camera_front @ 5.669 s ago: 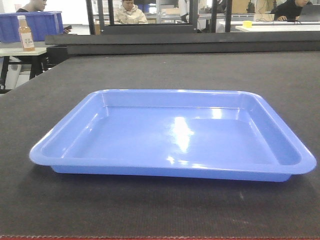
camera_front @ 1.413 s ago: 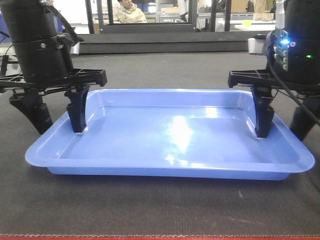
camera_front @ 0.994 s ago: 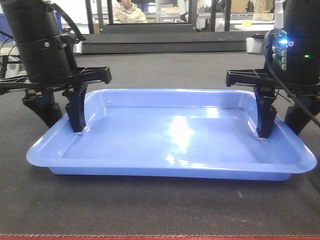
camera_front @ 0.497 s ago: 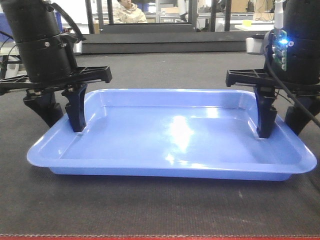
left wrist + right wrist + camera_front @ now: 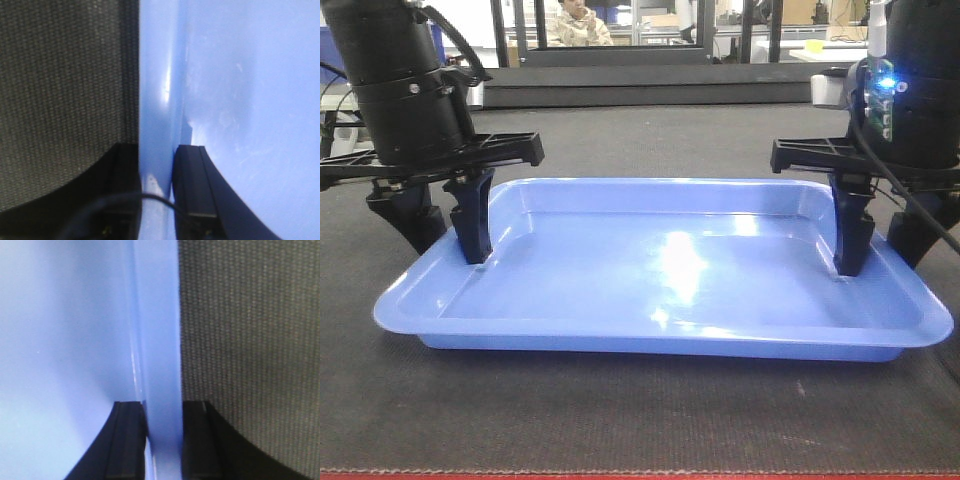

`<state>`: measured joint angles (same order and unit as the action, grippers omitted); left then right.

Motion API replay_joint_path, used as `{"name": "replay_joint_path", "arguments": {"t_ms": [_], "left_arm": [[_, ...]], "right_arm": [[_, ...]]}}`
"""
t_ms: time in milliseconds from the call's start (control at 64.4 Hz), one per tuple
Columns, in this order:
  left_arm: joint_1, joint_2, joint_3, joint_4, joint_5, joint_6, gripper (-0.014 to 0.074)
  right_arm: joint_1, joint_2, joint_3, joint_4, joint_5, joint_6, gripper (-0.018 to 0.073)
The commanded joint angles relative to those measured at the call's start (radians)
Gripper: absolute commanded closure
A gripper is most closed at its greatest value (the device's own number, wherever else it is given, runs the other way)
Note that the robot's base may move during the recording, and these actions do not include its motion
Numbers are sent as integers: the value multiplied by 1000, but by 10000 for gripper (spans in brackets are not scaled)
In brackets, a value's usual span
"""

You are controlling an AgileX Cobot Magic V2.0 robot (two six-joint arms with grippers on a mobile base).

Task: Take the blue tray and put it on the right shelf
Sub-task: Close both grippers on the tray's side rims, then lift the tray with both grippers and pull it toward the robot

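The blue tray [image 5: 670,290] lies flat on the dark mat, wide and shallow, with nothing in it. My left gripper [image 5: 448,248] straddles its left short rim, one finger inside the tray and one outside. In the left wrist view, the left gripper [image 5: 156,150] pinches that rim [image 5: 157,90] tightly. At the opposite short rim stands my right gripper [image 5: 876,262], one finger on each side. The right wrist view shows the right gripper [image 5: 162,405] clamped on the rim [image 5: 157,330]. The right shelf is out of view.
The dark woven mat [image 5: 640,420] surrounds the tray, with a red strip [image 5: 640,476] at its near edge. A raised black ledge [image 5: 650,88] runs across the back. Behind it are a glass partition, desks and a seated person [image 5: 578,22].
Both grippers came in over the tray's short rims, which were bare 5.7 s ago. Their outer fingers then closed inward, nudging the tray slightly. Nothing moved in the last half second.
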<state>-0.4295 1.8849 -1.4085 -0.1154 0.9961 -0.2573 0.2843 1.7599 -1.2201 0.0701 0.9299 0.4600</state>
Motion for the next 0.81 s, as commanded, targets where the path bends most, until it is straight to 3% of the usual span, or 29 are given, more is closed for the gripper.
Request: {"name": "replay_joint_path", "arguments": {"t_ms": [0,155,280,450,559,792], "left_arm": [[0,-48,-31,20,-5,-1,542],[2,-51,-33,18,7,-1,542],[2,-75,-93,38,102,-9,542],[-4,-178,-140,75,154,-140,542],[-26,-259,-127,104,180,-182,542],[-149,-431,1,252,248,-355,542]], "right_arm": [[-4,-46,-22,-24,0,2,316],[-4,-47,-28,-24,13,1,316],[-2,-60,-98,-42,87,1,316],[53,-127,-178,-112,130,5,316],[102,-175,-178,-113,162,49,316],[215,-287,-164,-127,191,129,316]]}}
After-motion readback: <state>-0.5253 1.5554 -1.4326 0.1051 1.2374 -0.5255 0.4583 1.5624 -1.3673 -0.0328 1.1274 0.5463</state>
